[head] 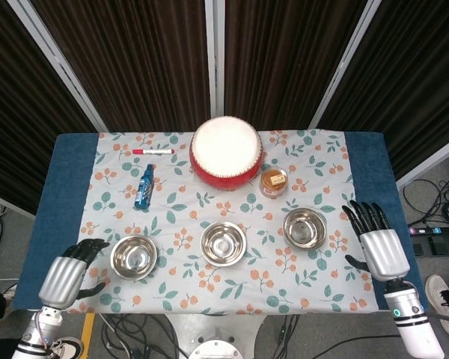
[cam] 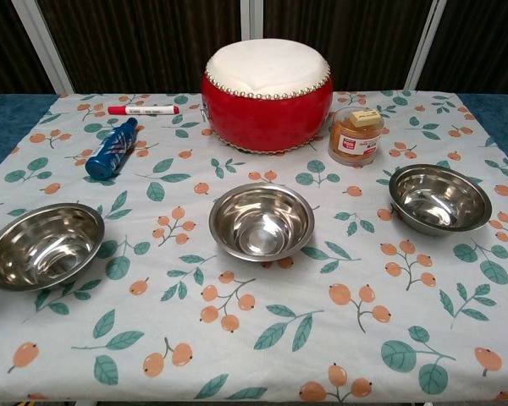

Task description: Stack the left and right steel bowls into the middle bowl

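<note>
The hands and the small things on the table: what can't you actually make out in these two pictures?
- Left hand and right hand: head view only; the chest view's frame cuts them out.
- Left bowl: chest view's left edge clips its rim.
- Jar label: print too small in both views.
- Marker lettering: too small to read.

**Both hands empty, low at the sides**

The left hand [head: 66, 275] sits at the lower left, fingers slightly curled and apart, holding nothing. The right hand [head: 377, 244] is raised at the lower right, fingers spread upward, empty.
</note>
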Motion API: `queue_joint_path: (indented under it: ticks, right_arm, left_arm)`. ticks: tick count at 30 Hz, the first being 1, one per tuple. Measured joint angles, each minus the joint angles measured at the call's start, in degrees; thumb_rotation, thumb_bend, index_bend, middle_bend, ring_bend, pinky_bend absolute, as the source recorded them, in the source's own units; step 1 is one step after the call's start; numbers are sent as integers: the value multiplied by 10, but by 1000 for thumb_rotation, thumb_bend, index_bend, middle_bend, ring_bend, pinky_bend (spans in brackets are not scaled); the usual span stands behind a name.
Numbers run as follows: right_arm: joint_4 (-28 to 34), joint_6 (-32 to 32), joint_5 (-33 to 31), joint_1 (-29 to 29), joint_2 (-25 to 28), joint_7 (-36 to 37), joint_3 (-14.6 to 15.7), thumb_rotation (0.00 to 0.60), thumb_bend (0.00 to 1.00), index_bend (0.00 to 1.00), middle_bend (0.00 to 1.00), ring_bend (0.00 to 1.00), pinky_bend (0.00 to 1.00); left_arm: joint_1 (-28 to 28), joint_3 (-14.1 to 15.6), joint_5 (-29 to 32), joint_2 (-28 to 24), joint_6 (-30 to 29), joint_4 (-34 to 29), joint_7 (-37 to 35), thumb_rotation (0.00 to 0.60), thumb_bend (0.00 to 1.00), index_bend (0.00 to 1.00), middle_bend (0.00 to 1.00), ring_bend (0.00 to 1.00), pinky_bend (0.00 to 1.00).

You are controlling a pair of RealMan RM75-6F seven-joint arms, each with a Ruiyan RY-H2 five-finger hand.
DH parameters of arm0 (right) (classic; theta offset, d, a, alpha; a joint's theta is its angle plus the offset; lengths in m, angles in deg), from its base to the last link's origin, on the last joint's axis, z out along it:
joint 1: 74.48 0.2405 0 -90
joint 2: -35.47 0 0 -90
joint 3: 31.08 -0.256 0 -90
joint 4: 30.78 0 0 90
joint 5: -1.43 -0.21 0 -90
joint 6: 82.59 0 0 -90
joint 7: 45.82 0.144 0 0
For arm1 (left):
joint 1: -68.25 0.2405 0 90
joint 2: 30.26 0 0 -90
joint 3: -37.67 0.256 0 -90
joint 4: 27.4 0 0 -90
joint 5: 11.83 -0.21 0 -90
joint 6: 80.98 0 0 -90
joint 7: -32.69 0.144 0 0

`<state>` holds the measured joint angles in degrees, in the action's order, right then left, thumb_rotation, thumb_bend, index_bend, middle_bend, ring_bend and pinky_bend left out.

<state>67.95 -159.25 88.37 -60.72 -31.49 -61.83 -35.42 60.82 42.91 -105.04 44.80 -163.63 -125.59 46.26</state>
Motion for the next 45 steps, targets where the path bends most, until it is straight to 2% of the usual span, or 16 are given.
queue_joint_path:
  ticks: [8,13,22,31,37,45]
  right_arm:
    - [29,12,-2,15,10,-23,-8,600,42,0,32,0,0]
    - [27,6,-9,12,11,-21,-8,600,42,0,31,0,0]
    - [16,9,-17,13,10,-14,-8,600,41,0,31,0,0]
    - [10,15,-25,18,7,-16,-9,600,40,0,31,0,0]
    - [7,16,-31,19,5,-19,-9,600,40,0,31,0,0]
    - [7,15,-35,20,7,-16,-10,600,40,0,31,0,0]
  left_arm:
    - [-23,3,5,59,73,11,73,600,142,310,345,255,360]
    - [-39,-14,13,89,89,42,76,600,161,332,363,269,372]
    - [-52,-16,42,114,126,83,88,600,168,409,437,349,447]
    - [-67,-27,54,139,138,127,94,600,213,451,478,400,501]
    - [-77,-35,55,154,138,149,90,600,256,530,552,470,577]
    - [-83,-30,56,176,144,184,103,600,316,617,635,550,656]
